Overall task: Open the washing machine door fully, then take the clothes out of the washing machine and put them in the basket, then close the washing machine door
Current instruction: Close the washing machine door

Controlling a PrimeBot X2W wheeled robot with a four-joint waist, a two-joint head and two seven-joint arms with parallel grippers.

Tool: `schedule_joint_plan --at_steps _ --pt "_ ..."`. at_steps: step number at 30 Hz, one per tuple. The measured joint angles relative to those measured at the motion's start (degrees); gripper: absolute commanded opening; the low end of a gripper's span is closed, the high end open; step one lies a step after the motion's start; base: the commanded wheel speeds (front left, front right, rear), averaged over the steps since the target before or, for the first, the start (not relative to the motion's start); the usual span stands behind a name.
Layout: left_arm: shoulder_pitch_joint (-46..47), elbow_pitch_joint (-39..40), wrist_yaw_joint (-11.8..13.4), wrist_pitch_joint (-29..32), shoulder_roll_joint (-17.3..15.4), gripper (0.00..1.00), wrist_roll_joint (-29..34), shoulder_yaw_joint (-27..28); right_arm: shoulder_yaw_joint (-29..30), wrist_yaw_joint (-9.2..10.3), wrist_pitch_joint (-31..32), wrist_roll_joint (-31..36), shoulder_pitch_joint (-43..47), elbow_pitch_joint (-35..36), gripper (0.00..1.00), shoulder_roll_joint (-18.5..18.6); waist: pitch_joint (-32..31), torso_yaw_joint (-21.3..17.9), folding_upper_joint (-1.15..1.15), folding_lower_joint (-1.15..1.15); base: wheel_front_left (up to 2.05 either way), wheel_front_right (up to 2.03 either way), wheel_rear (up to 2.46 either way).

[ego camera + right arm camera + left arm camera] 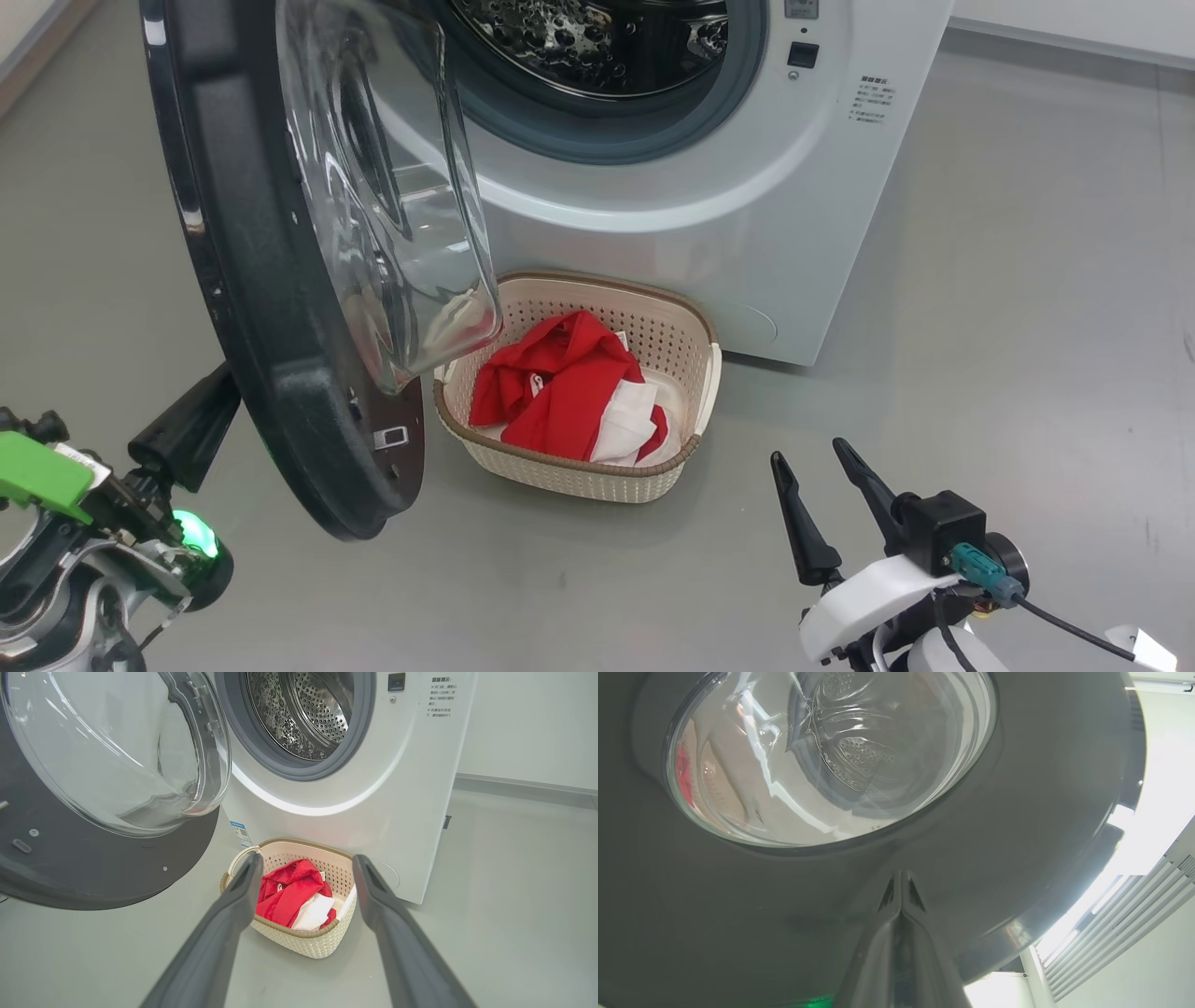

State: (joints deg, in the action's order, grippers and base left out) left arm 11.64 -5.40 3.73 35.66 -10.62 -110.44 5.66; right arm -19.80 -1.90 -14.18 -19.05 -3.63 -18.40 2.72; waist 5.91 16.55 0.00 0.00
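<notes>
The washing machine stands with its steel drum showing no clothes in the part I see. The washing machine door hangs open to the left, glass bowl facing the basket. Red and white clothes lie in the cream basket on the floor under the opening. My left gripper is shut, its tips at the door's glossy black outer face, touching or nearly so. My right gripper is open with nothing between its fingers, on my side of the basket.
Grey floor stretches right of the washer to a wall skirting. A small blue label sits low on the washer front beside the basket. The door's lower rim hangs close to the basket's left end.
</notes>
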Motion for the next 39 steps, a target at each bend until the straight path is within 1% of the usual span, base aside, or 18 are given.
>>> schedule_joint_plan --at_steps 17,18,21,28,35,39 --pt "-2.85 4.23 0.60 1.16 0.69 0.00 0.03 -2.41 -0.86 0.04 0.00 -0.10 -0.26 0.02 1.00 0.02 0.00 -5.31 0.00 0.00 0.00 0.00 0.00" --pt "-2.87 4.56 0.63 1.13 0.80 0.00 0.04 -2.49 -0.88 0.14 0.00 -0.11 -0.60 0.19 1.00 0.03 0.25 -6.11 0.00 0.00 0.00 0.00 0.00" --pt "-2.87 4.66 1.10 0.96 0.90 0.00 0.05 -2.48 -0.88 0.55 0.00 -0.11 -0.85 0.45 1.00 0.04 0.55 -6.93 0.00 0.00 0.00 0.00 0.00" --pt "-2.82 4.93 1.22 -0.68 1.59 0.00 0.71 -2.38 -1.41 0.64 -0.01 -0.20 -1.24 1.33 1.00 0.07 1.78 -10.23 0.00 0.00 0.00 0.00 0.00" --pt "-2.68 5.46 1.56 -0.97 1.75 0.00 0.73 -2.60 -1.57 1.45 -0.01 -0.79 -1.85 1.91 1.00 0.08 2.80 -14.24 0.00 0.00 0.00 0.00 0.00" --pt "-2.32 5.79 1.62 -1.27 1.89 0.00 1.15 -2.78 -1.66 1.55 -0.01 -1.26 -1.85 2.32 1.00 0.08 3.23 -16.77 0.00 0.00 0.00 0.00 0.00"
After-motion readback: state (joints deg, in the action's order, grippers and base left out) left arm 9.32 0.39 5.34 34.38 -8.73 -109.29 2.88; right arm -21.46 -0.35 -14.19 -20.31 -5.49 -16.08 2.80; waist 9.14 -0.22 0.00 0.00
